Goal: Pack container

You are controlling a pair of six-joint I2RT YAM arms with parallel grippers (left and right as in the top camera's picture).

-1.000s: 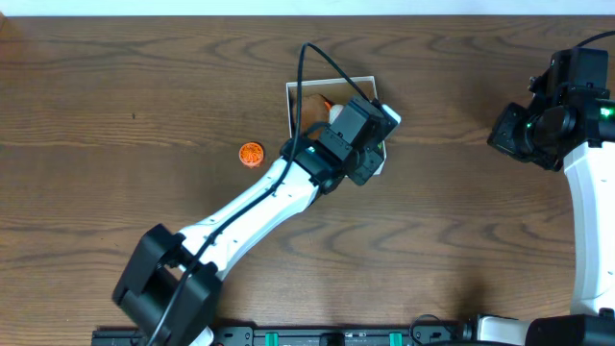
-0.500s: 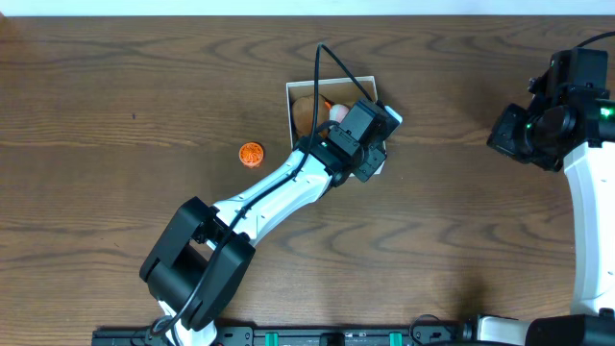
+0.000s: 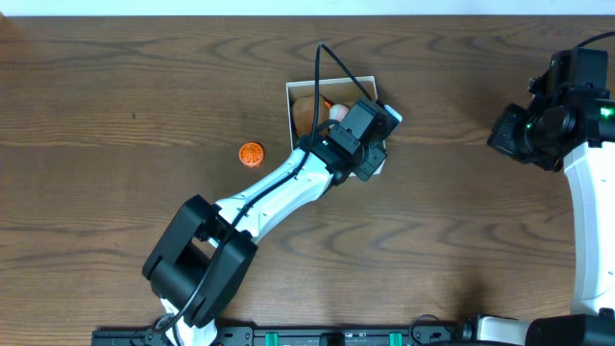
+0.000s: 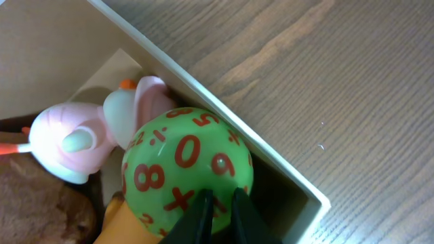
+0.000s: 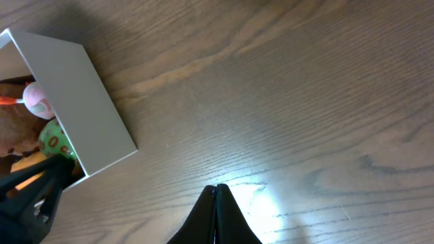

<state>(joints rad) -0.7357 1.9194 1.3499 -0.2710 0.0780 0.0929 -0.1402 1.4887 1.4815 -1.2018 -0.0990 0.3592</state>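
Left wrist: glossy green numbered ball (image 4: 186, 166) in cardboard container (image 4: 224, 112); left gripper (image 4: 221, 202) nearly pressed together, right gripper (image 5: 217, 191) fully

Dark wood-grain counter (image 3: 115, 96) with a few small toys.
A green ball (image 4: 186, 163) printed with red numerals sits right at the tips of the left jaws, with a pale pink toy (image 4: 68, 139) just beyond it and a brown lump (image 4: 41, 203) alongside. A small orange round piece (image 3: 251, 153) lies alone, well apart to those jaws' left.

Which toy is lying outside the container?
The orange toy, alone on the table left of the container; the green numbered ball and pink toy sit inside.
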